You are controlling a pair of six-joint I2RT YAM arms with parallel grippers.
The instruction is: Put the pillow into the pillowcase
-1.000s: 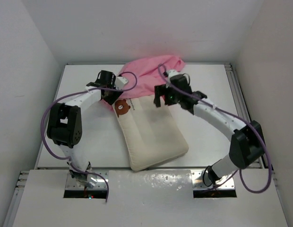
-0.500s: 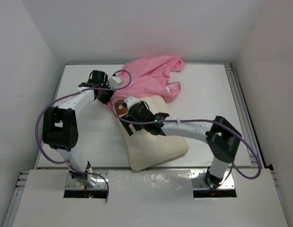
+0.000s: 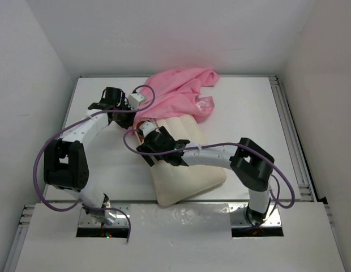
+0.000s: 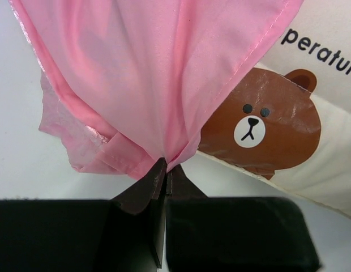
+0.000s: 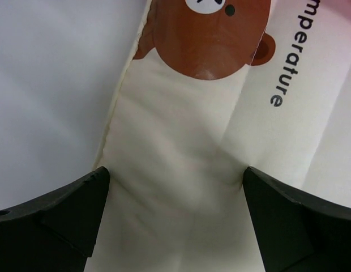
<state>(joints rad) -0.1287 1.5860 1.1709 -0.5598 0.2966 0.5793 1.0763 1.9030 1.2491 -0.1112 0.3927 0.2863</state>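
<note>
**Case hem finally pinched, right arm swung over to the bear corner**

Two things got changed in the last second. The left gripper [image 4: 165, 171], half open a second ago, has been snapped fully shut on the shiny pink satin pillowcase [image 3: 181, 93]. A bunched fold of the hem is clamped between the fingertips, with the fabric fanning out from the pinch. The right gripper [image 5: 172, 190] was parked off by the far right corner of the thick cream-white rectangular pillow [image 3: 189, 167]. It has been carried right across to the far left corner, beside the brown bear print [image 4: 260, 127]. Its jaws are spread wide with nothing held, and the pillow's edge sits between them.

The pillow is laid flat and diagonal on the white table [image 3: 249, 113], near end toward the arm bases. The bear end is right at the pink cloth and a bit overlapped by it. None of it can be called inside yet.

So it looks like the opening is being held by one arm while the pillow corner gets lined up for a grab. Stuffing hasn't started, and a thin satin pinch could probably be slipped out of once pulling begins.
</note>
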